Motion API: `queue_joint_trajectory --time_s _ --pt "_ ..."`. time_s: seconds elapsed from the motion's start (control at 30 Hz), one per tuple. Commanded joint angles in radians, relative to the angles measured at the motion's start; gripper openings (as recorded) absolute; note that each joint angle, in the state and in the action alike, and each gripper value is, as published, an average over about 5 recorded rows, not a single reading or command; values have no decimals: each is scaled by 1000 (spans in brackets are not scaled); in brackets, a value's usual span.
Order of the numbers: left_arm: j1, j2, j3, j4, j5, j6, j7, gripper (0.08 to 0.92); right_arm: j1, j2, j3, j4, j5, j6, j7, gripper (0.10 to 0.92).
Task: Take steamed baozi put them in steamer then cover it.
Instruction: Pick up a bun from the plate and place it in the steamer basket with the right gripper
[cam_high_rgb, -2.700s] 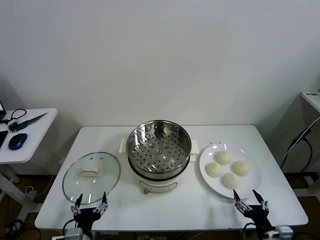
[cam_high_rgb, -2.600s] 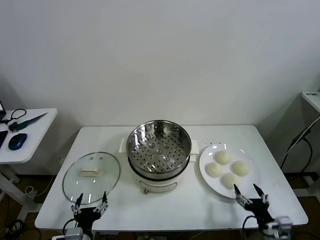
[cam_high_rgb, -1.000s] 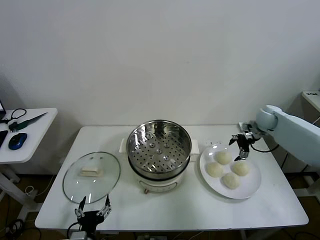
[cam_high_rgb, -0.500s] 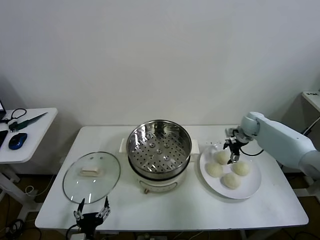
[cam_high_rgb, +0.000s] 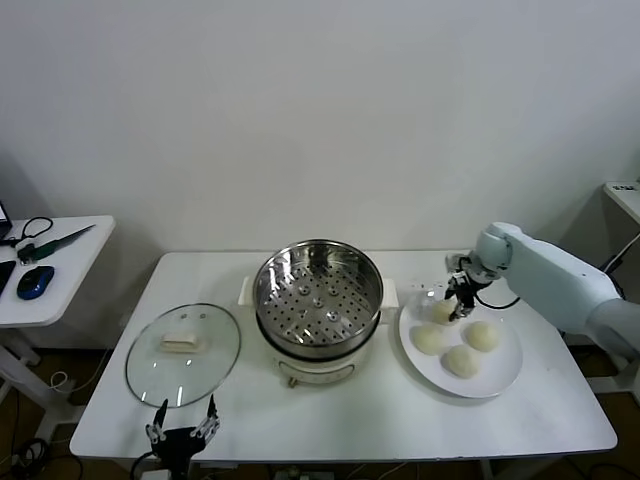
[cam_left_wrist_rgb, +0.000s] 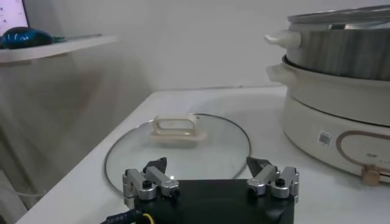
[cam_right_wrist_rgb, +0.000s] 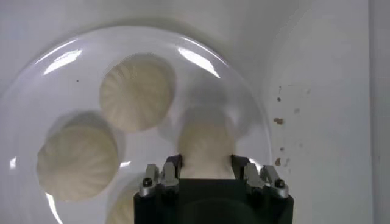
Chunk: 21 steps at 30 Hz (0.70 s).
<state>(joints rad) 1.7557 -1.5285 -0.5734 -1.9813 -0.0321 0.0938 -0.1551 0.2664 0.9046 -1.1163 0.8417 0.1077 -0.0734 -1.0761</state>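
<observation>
Straddling the rear steamed baozi (cam_right_wrist_rgb: 206, 146) on the plate (cam_high_rgb: 505, 365), your right gripper (cam_right_wrist_rgb: 206, 165) has its fingers closed on it, gripping it. Your left gripper (cam_left_wrist_rgb: 211, 175) waits open near the cover (cam_left_wrist_rgb: 177, 143).

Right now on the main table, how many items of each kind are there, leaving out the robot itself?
Steamed baozi: 4, all on the plate
White plate: 1
Steamer: 1, nothing in it
Glass cover: 1, lying flat beside the steamer
Total: 7
</observation>
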Motion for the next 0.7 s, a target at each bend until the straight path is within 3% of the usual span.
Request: queue_joint_trajectory --time_s 0.03,0.27,0.47,0.7 --pt "1 -7 11 -5 12 0 -1 823 435 -48 -361 211 159 184 -19 568" --pt "2 -12 21 -13 27 3 -2 823 781 30 -564 476 317 425 7 568" --pt "5 -9 21 -17 26 0 -4 823 831 144 -564 686 164 552 107 568" --pt "13 -10 28 -19 21 -10 -8 823 600 281 -445 566 -116 636 218 568"
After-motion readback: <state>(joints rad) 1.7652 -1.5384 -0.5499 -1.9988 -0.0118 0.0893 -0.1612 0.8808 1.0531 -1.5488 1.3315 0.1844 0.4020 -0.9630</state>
